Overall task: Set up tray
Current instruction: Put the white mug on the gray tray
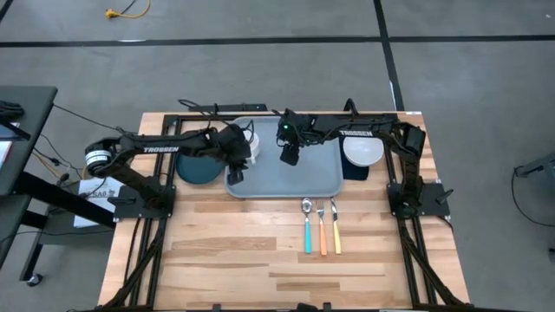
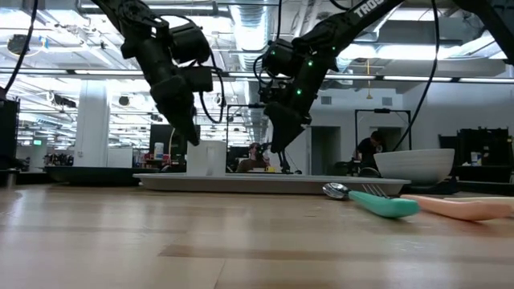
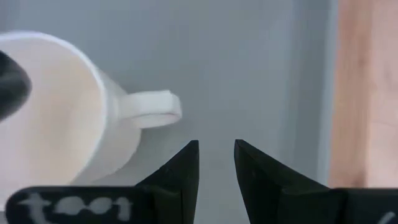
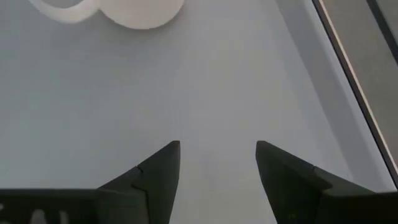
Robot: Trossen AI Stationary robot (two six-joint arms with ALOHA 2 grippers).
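Note:
The light blue-grey tray (image 1: 303, 178) lies flat at the table's far middle. A white mug (image 3: 56, 118) stands upright on its base in the tray's far left corner (image 1: 252, 139), handle toward the tray's front edge. My left gripper (image 3: 216, 146) hangs open just above the tray beside the mug's handle, slanting down, with nothing between its fingers. My right gripper (image 4: 217, 146) hovers open over the bare middle of the tray (image 1: 290, 156), also slanting down, the mug (image 4: 134, 12) farther off.
A round dark teal plate (image 1: 196, 167) lies left of the tray. Right of it, a white bowl (image 1: 362, 149) sits on a dark navy napkin (image 1: 355, 170). Three utensils with teal, orange and yellow handles (image 1: 321, 227) lie on the wood near the tray's front edge.

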